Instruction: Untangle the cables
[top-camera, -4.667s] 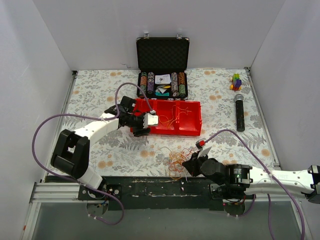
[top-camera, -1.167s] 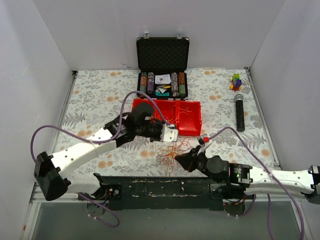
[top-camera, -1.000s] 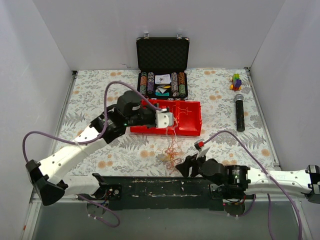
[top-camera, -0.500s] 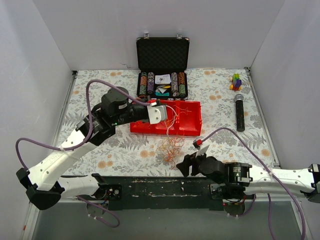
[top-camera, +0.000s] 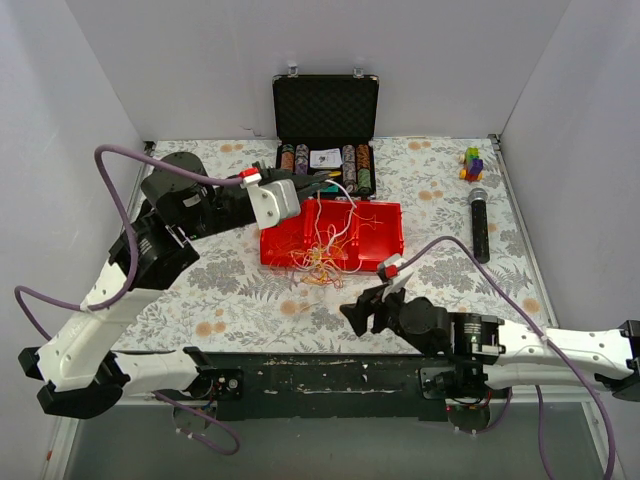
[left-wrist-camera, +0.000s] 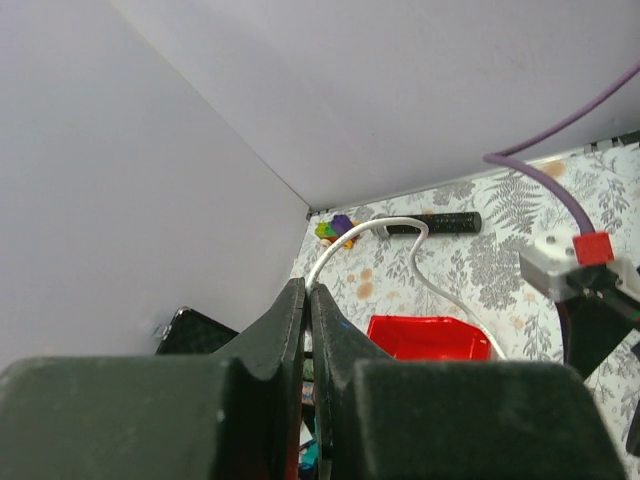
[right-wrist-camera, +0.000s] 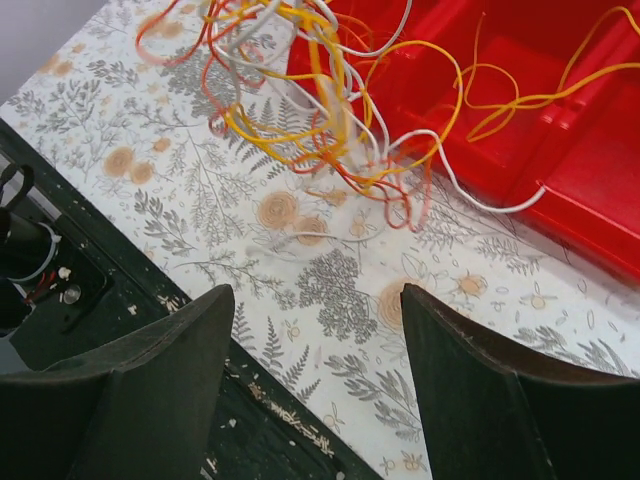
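Over the bench (top-camera: 200, 290), left fingers (left-wrist-camera: 290, 330) are pinching one strand, holding the cables (top-camera: 318, 258) up at the red bin (top-camera: 385, 245) to loosen them — right fingers (right-wrist-camera: 170, 380) are hanging released.

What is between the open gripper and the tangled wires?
Nothing visible does. Only bare flowered tablecloth lies between the open right gripper and the cables, which hang just ahead of it by the red bin's near wall.
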